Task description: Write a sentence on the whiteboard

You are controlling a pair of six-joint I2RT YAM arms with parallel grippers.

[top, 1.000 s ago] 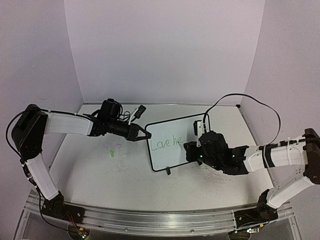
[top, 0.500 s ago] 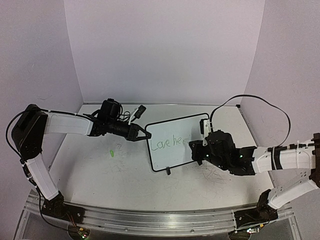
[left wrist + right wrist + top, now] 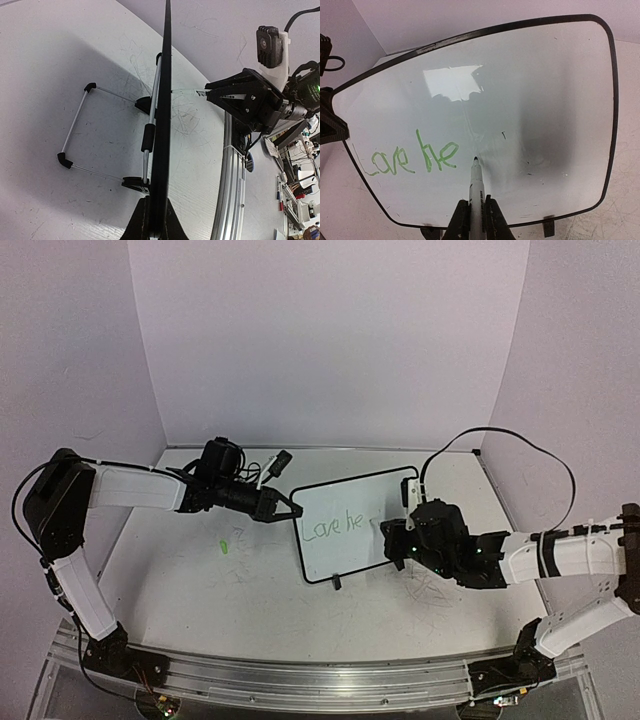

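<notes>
The whiteboard (image 3: 355, 500) stands tilted at mid-table, with "Love he" in green on its lower left. My left gripper (image 3: 285, 508) is shut on the board's left edge. In the left wrist view the board (image 3: 164, 115) runs edge-on out of the shut fingers (image 3: 154, 212). My right gripper (image 3: 392, 540) is at the board's lower right, shut on a white marker (image 3: 476, 187). In the right wrist view the marker sticks out from the gripper (image 3: 476, 212) toward the whiteboard (image 3: 530, 90). Its tip sits just right of the "he", at or very near the surface.
The board's wire stand (image 3: 75, 130) rests on the scribbled white tabletop behind it. A small green mark (image 3: 224, 546) lies on the table to the left. White walls close the back and sides. An aluminium rail (image 3: 320, 675) runs along the near edge.
My right gripper with the marker has shifted a little to the right along the board's lower part. The left gripper and the board have not moved.
</notes>
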